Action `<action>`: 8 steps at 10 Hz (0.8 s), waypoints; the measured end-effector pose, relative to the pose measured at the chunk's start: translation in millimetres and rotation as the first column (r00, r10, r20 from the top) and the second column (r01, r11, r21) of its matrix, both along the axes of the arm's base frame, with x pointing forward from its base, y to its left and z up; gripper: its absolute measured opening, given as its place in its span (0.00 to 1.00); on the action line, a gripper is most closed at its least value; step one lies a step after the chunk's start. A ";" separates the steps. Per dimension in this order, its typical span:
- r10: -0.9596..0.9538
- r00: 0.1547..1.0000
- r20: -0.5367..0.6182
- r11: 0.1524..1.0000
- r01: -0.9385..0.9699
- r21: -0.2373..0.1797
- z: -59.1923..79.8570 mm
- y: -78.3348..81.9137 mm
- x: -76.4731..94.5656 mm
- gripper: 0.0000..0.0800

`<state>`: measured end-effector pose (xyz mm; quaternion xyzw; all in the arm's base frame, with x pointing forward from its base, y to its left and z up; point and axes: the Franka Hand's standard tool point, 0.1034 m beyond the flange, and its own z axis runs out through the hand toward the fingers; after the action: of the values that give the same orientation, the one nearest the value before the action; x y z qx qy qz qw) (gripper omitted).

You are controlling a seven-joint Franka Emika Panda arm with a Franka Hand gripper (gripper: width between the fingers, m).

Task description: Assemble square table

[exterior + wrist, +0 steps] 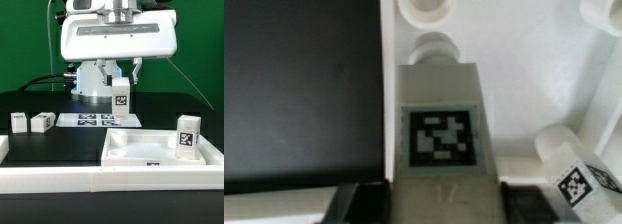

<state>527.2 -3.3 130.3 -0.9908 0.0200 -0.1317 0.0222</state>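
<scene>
- The standing leg block (pixel 188 135) is upright inside the square table top (pixel 135 152), in the near corner on the exterior view's right; it looks seated in its socket, though I cannot tell whether it is screwed fully home
- The held leg block (pixel 121 99) is lifted off the table in the gripper (pixel 121 92); it hangs upright with its tag facing the exterior camera, above the marker board (pixel 88 120) as that view shows it and clear of the top's far rim
- The outer loose leg block (pixel 19 122) and the inner loose leg block (pixel 42 122) sit side by side on the black table (pixel 40 100) on the exterior view's left, well apart from the top, with nothing touching them
- My judgement is that roughly a quarter of the assembly is done: one leg is in place, one is in transit, and three corners have yet to receive a leg
- In the wrist view the dark fingers (pixel 363 205) stand partly closed, one on each flank of the held leg block, pinching it at the end nearest the camera
- The block's rounded peg end points away from the camera, along the line where the black table meets the top's white rim, and what seems to be a corner socket (pixel 429 8) lies just beyond it
- No other part is touched by the fingers; the standing leg block is off to one side
</scene>
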 end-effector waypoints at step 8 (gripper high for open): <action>0.029 0.980 0.197 0.996 -0.012 -0.090 -0.8 -18.3 20.7 0.36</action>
<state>548.0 -21.6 129.5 -0.9729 0.0016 -0.2304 -0.0182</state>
